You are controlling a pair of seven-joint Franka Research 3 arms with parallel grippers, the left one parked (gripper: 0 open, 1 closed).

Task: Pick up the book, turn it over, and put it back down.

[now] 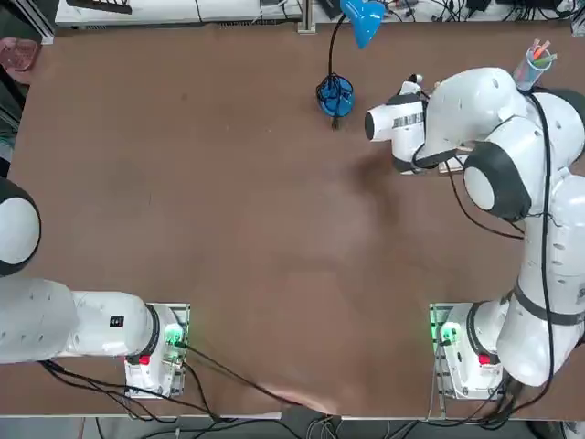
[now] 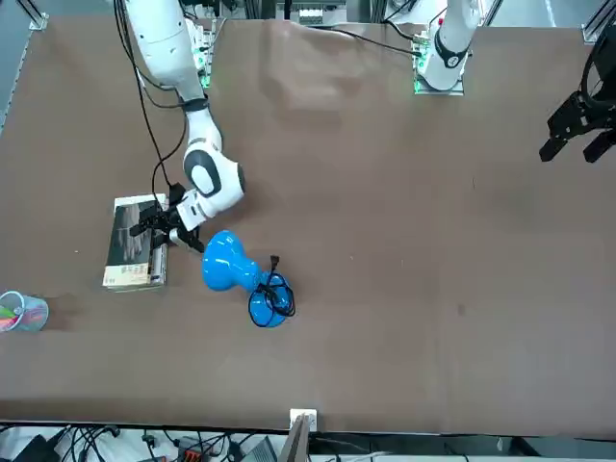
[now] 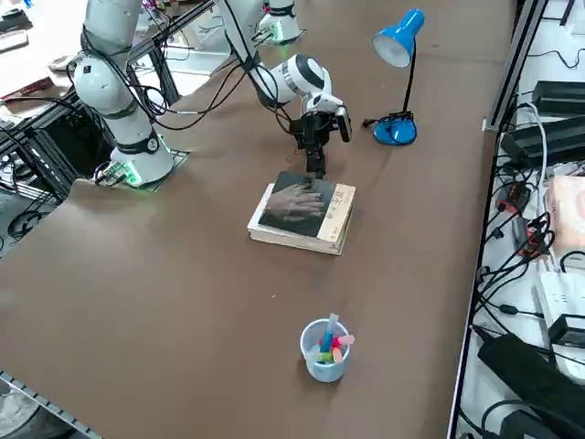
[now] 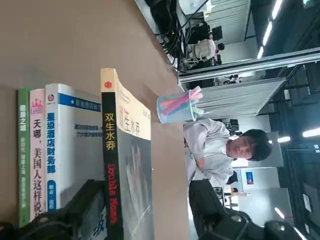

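Lies flat on a small stack of books (image 3: 294, 233): the top book (image 3: 302, 207), dark cover with a pale hand picture facing up. Sits near the right edge of the table (image 3: 174, 274), toward the far side, between the blue desk lamp (image 3: 398, 55) and the cup of pens (image 3: 325, 351).

Hangs low at the book's spine end: the right claw (image 3: 315, 165). Stands open in the wrist view, with one finger (image 4: 92, 200) down beside the lower books and the other finger (image 4: 207, 202) above the cover. Has the black spine of the top book in the gap between them. Not squeezed shut on the book. Hard to tell whether either finger touches it.

Fits two stages. Could be the claw lined up to grab the book for lifting. Could just as well be the claw let go, with the book turned over and set back down. No way to tell which side of the book counts as turned. Not in the air and not tipped right now, only lying level on the stack.
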